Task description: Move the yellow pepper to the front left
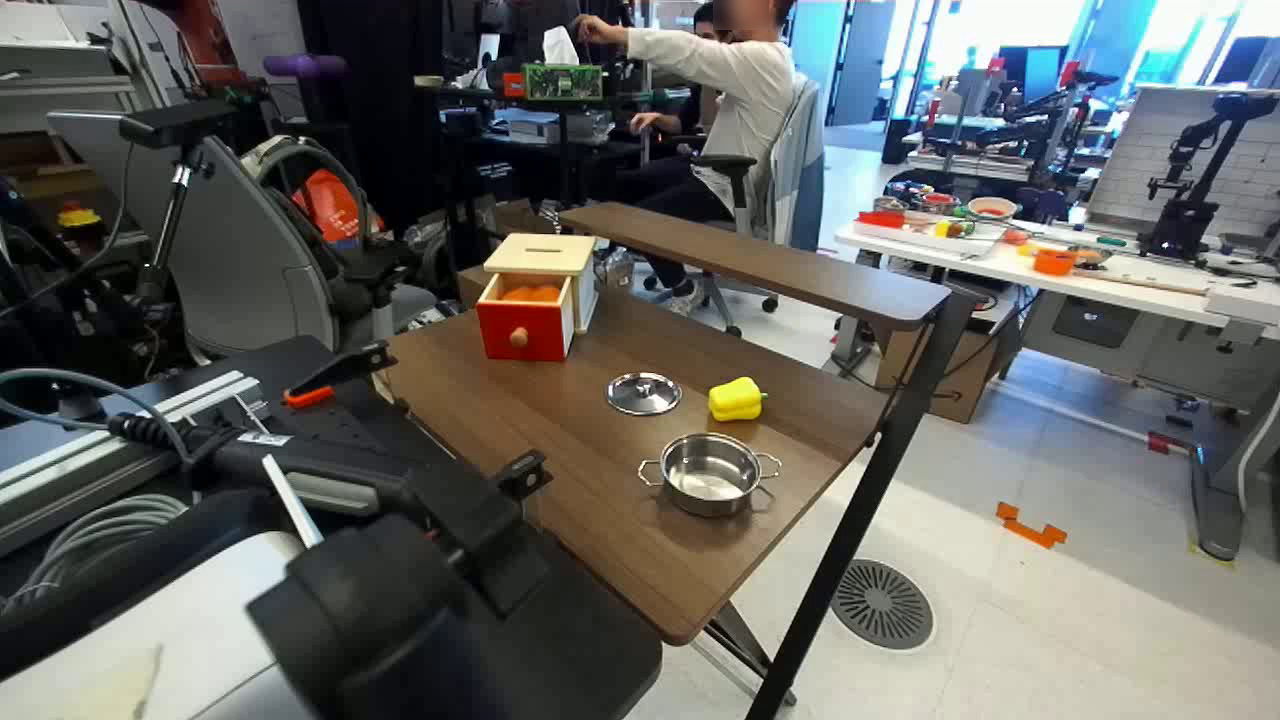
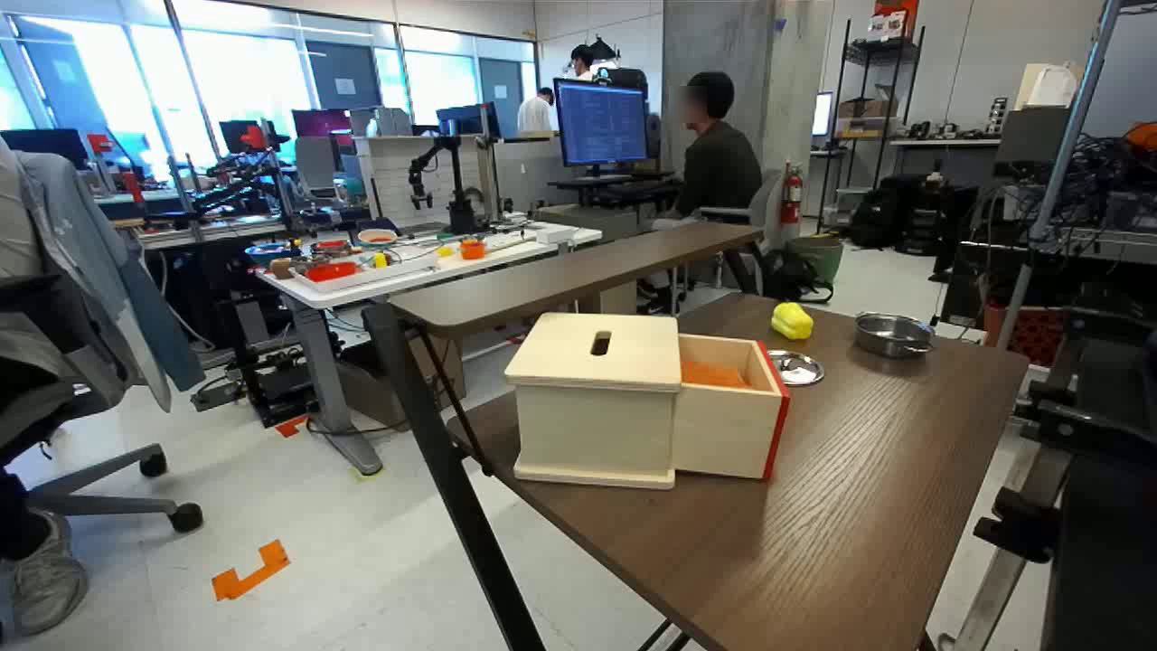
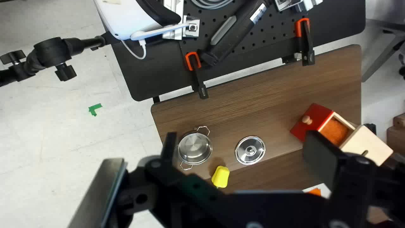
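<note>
The yellow pepper (image 1: 735, 400) lies on the brown table (image 1: 590, 470), close to the steel pot and its lid. It also shows in an exterior view (image 2: 792, 321) and in the wrist view (image 3: 220, 176), where it is at the lower middle with its stem towards the gripper's base. My gripper (image 3: 241, 133) is open, with its two fingers wide apart and nothing between them. It is high above the table, well away from the pepper. The gripper does not show in either exterior view.
A steel two-handled pot (image 1: 712, 497) and a round lid (image 1: 643, 394) are beside the pepper. A wooden box (image 2: 597, 425) has its red-fronted drawer (image 1: 525, 335) open, orange inside. A raised shelf (image 1: 760, 262) runs along one table edge. Black clamps (image 3: 200, 84) grip the opposite edge.
</note>
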Controlling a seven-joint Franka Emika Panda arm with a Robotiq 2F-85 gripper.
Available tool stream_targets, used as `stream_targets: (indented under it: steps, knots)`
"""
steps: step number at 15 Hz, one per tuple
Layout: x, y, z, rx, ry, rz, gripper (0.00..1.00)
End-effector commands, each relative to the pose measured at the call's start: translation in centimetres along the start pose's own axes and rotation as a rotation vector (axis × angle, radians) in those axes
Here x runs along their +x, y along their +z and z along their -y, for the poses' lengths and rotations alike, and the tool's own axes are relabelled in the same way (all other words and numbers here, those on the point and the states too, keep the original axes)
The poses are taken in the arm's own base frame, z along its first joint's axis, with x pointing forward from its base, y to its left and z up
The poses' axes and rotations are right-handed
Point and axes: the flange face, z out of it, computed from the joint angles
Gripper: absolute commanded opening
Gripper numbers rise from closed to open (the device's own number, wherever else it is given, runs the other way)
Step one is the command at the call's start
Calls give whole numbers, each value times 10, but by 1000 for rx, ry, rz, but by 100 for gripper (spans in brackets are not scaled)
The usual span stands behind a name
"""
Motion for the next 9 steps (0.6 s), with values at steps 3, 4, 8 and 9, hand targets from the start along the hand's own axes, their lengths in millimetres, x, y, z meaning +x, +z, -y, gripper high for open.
stream_targets:
  steps: [3,4,8,9]
  knots:
    - [0,-1,0,0,0,0,100]
    - [0,-1,0,0,0,0,100]
    - [0,-1,0,0,0,0,100]
    - [6,7,3,3,18,9,100]
